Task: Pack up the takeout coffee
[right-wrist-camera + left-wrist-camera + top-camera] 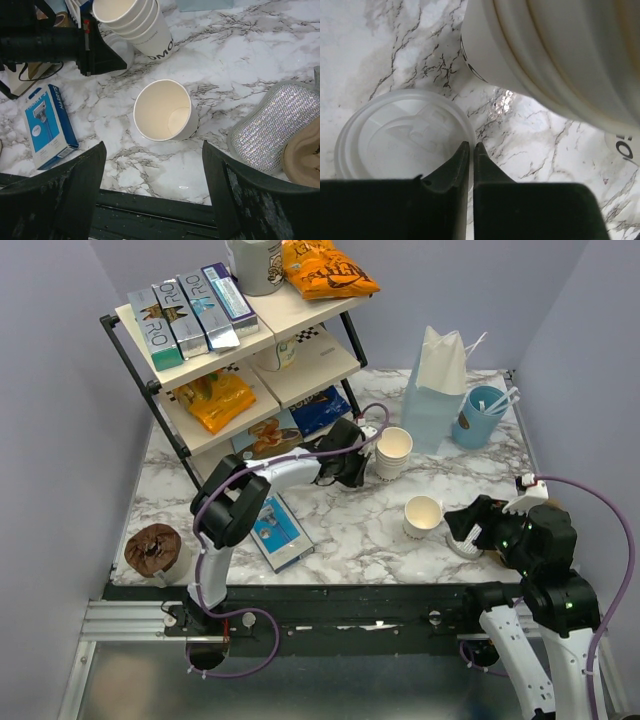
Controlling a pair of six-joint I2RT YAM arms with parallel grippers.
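Two grippers over one table. Left gripper [471, 146]: closed to a thin slit, tips right at the right rim of lid [402, 137]; cannot tell whether pinching that rim. Lid: round, flat on the surface, translucent white plastic with embossed top. Just right of it, stack [393, 450] of nested cream paper cups, upright, top one empty.

Right gripper [154, 145]: spread wide, holding nothing, hovering above cup [165, 112] at the near right. Cup: single, cream paper, upright, lidless, empty, near of the stack and well apart from the lid. Right of it, silvery glittering scouring pad [272, 125], rounded corners.

Underneath, table [340, 530] of white marble with grey veins, black rail along the near edge. Pale lavender walls left, far and right.

Far left: black-framed shelf [125, 350] with pale boards, loaded with long boxes and orange snack bags. Near left of centre: blue box [278, 530], flat on the marble. Far right: light blue paper bag [430, 410], standing, white paper poking from its top; beside it on the right, blue tumbler [475, 425] holding white sticks.
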